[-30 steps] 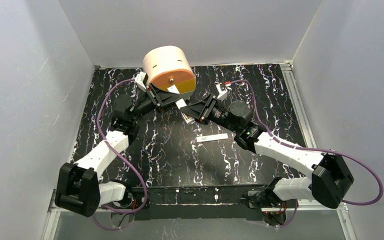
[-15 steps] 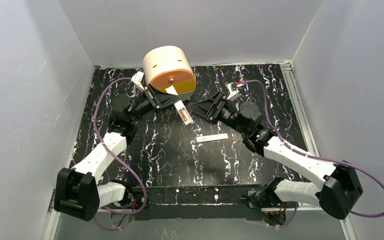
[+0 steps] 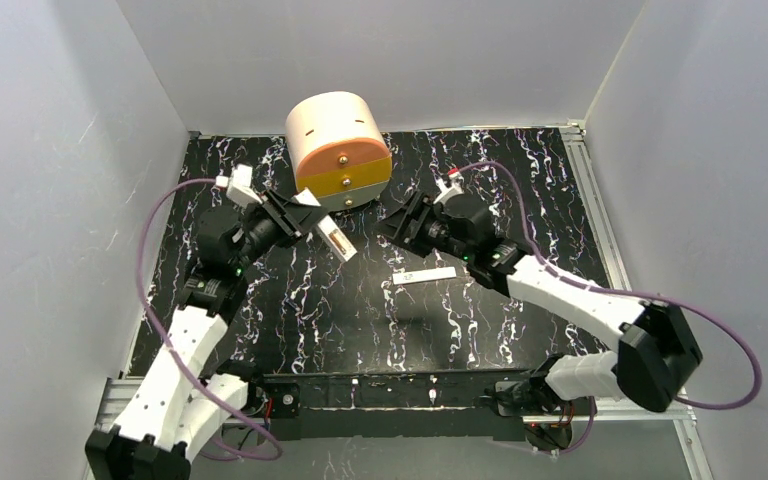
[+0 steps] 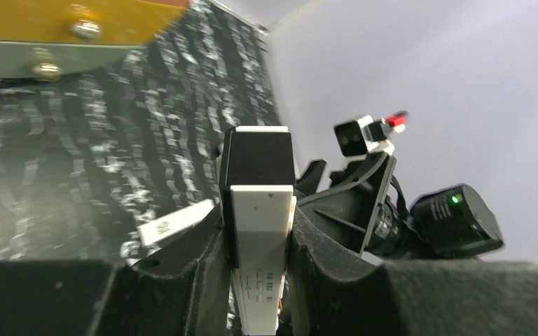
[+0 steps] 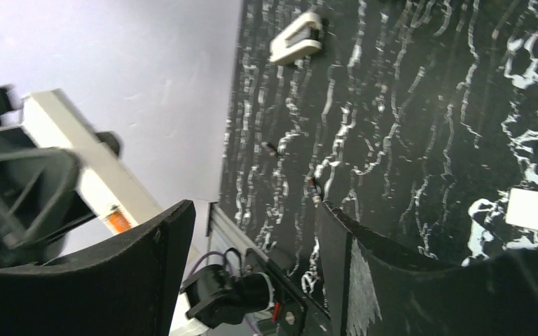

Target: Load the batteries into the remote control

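the black, white-veined bench carried a round peach-and-orange drum at its far edge, and both arms reached in just in front of it.

the left claw was clamped on the remote control, which it held off the bench, tilted, between the drum and the right arm. its pads pinched the handset's long sides near one end, and the rest stuck out past the fingertips. the right claw stood just beside it with its jaws wide apart and nothing between them.

a narrow white bar lay flat on the bench near the right arm. a small white-grey wedge-shaped piece lay well apart from it, possibly a stapler.

one coppery battery showed in the remote's open side, seemingly seated already. i could not find the second one for certain.

the remote looked light, stiff and smooth, so a pinch across its narrow width should hold, though a push on the free end could swing it in the pads. a battery that small and round would likely roll and slip, so i would take it across its middle, long axis in line with the slot.
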### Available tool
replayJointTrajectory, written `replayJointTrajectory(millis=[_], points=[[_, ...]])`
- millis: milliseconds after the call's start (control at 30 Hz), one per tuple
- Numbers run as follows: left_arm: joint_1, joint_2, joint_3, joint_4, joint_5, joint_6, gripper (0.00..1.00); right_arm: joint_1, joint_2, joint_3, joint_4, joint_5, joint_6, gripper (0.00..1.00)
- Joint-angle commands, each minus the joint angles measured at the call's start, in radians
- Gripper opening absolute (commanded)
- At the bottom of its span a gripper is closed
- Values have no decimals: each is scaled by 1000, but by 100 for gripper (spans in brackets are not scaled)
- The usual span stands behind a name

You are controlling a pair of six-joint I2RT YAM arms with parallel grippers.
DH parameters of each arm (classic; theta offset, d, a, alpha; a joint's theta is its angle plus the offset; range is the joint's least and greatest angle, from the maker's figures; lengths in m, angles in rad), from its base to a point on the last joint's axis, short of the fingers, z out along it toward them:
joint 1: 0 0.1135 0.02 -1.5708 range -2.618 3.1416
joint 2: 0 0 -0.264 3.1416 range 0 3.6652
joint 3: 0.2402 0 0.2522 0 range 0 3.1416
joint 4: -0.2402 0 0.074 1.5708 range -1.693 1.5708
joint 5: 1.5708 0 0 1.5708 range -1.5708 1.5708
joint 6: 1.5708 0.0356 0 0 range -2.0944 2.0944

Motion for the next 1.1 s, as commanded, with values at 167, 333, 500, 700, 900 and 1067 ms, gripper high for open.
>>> replayJointTrajectory(millis=[167,333,500,700,900,1067], points=[[9,-251,149,-571,-650,259,0,221,335,253,-155,188,-210,66],[10,-345,164,-617,-840,321,0,389,553,446,-235,328,-406,68],[9,-383,194,-655,-958,358,0,483,711,593,-278,441,-543,70],[10,-408,219,-670,-1068,419,0,509,836,692,-299,466,-618,62],[10,-394,252,-678,-1124,492,0,512,933,776,-322,454,-689,60],[9,-397,242,-671,-1118,503,0,517,983,829,-331,424,-722,60]])
